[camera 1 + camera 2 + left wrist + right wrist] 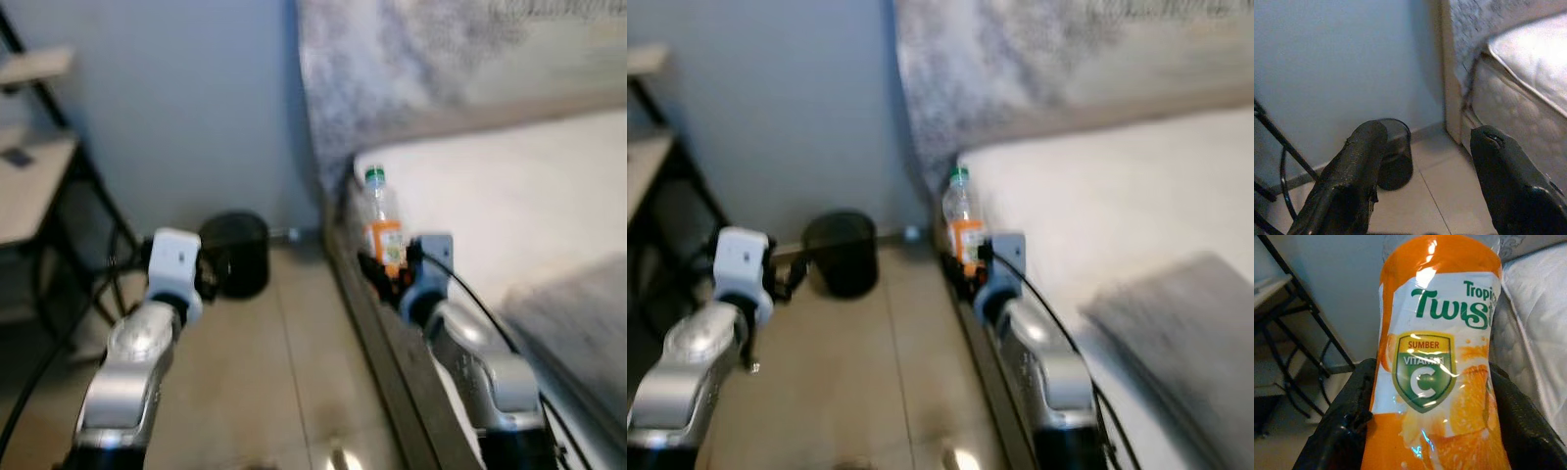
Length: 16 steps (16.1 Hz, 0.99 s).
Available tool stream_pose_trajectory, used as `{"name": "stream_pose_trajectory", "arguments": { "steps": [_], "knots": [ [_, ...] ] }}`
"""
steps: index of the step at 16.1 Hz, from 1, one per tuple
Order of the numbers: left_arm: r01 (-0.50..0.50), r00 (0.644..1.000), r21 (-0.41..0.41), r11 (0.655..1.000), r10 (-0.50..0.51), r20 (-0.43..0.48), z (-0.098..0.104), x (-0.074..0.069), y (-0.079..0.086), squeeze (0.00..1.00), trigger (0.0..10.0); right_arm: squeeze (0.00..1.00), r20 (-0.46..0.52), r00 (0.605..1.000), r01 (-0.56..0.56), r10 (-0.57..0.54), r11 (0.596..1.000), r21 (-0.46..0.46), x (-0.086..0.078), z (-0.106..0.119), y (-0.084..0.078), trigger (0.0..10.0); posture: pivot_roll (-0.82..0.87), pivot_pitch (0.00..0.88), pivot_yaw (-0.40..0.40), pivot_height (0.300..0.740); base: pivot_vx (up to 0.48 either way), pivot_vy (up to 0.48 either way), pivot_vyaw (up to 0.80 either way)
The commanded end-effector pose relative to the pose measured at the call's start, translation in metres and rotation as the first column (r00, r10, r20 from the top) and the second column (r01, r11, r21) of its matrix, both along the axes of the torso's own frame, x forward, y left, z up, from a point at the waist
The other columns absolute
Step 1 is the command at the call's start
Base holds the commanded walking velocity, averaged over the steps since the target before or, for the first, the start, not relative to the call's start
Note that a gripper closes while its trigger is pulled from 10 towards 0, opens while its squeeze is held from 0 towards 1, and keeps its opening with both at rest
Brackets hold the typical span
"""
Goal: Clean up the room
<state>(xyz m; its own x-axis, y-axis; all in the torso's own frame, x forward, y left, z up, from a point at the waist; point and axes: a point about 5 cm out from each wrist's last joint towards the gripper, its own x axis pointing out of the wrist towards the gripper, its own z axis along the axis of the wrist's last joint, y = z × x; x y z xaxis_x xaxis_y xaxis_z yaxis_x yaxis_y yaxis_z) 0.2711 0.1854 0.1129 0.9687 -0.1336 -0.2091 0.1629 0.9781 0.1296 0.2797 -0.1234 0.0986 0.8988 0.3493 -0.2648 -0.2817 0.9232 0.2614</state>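
The plastic bottle (383, 227) stands upright in the right gripper (384, 275), held in the air just beside the edge of the bed (509, 196). It has a green cap and an orange label; in the right wrist view the label (1437, 367) reads "Twist" in green, with a green shield marked "Vitamin C" over printed orange slices. The two black fingers (1344, 431) press against the bottle's lower half from either side, so the grasp is firm around it. The silver right arm (485, 377) reaches forward along the side of the mattress, a black cable running along it.

The left gripper (1425, 181) is held out over the tiled floor (265, 382) with nothing in it; in its wrist view the two fingers (1354, 176) stand well apart with bare floor between them. The left arm (132, 367) rises from the lower left, its white wrist block close to the bin in the head views.

Ahead of the left gripper, a small round black waste bin (236, 253) stands on the floor against the pale blue wall (186, 108), in the gap between the bed and a shelf unit. That shelf unit (29, 176) stands at the far left, with a black metal frame and light boards. A dark cable (1284, 181) loops down beside its legs. Behind the bed, a grey patterned headboard (392, 69) rises beside the wall corner. A grey blanket (573, 313) lies on the mattress to the right of the right arm.
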Motion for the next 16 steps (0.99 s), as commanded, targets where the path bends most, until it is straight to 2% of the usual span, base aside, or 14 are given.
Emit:
{"name": "stream_pose_trajectory", "arguments": {
  "steps": [1, 2, 5, 8, 10, 16],
  "knots": [
    [0.028, 1.0, -0.012, 1.0, -0.027, 0.013, 0.0039, 0.0007, -0.008, 0.0, 10.0, 0.0, 0.003, 1.0, 0.025, -0.025, 0.999, -0.023, 0.0004, 0.0005, -0.0086, 10.0, 0.07, 0.0, 0.04, 0.74, 0.334, 0.0, -0.69],
    [0.025, 1.0, -0.014, 1.0, -0.025, 0.012, 0.004, 0.0009, -0.0078, 0.0, 10.0, 0.0, 0.002, 1.0, 0.024, -0.024, 0.999, -0.029, 0.0006, 0.0002, -0.0085, 10.0, 0.07, 0.0, 0.04, 0.74, 0.334, 0.0, -0.69],
    [0.016, 1.0, -0.038, 0.999, -0.016, 0.004, 0.0043, 0.0012, -0.0072, 0.0, 10.0, 0.0, -0.011, 0.999, 0.044, -0.044, 0.998, -0.035, 0.0013, -0.0016, -0.01, 10.0, 0.07, 0.0, 0.041, 0.74, 0.344, 0.0, 0.0],
    [0.032, 0.999, -0.026, 0.999, -0.032, 0.012, 0.005, 0.0019, -0.0081, 0.0, 10.0, 0.0, -0.004, 1.0, 0.03, -0.03, 0.998, -0.053, 0.0018, -0.0013, -0.0089, 10.0, 0.07, 0.0, 0.042, 0.74, 0.345, 0.0, 0.0],
    [0.044, 0.998, 0.0, 0.999, -0.044, 0.034, 0.007, 0.0027, -0.0079, 0.0, 10.0, 0.0, 0.02, 1.0, 0.021, -0.019, 0.995, -0.101, 0.0022, -0.0002, -0.0077, 10.0, 0.08, 0.0, 0.042, 0.74, 0.358, 0.0, 0.0],
    [0.041, 0.998, 0.002, 0.999, -0.041, 0.037, 0.0057, 0.0014, -0.0068, 0.0, 10.0, 0.0, 0.001, 0.998, 0.055, -0.056, 0.993, -0.103, 0.0026, -0.0029, -0.0105, 10.0, 0.08, 0.0, 0.04, 0.74, 0.388, 0.0, 0.0]
  ]
}}
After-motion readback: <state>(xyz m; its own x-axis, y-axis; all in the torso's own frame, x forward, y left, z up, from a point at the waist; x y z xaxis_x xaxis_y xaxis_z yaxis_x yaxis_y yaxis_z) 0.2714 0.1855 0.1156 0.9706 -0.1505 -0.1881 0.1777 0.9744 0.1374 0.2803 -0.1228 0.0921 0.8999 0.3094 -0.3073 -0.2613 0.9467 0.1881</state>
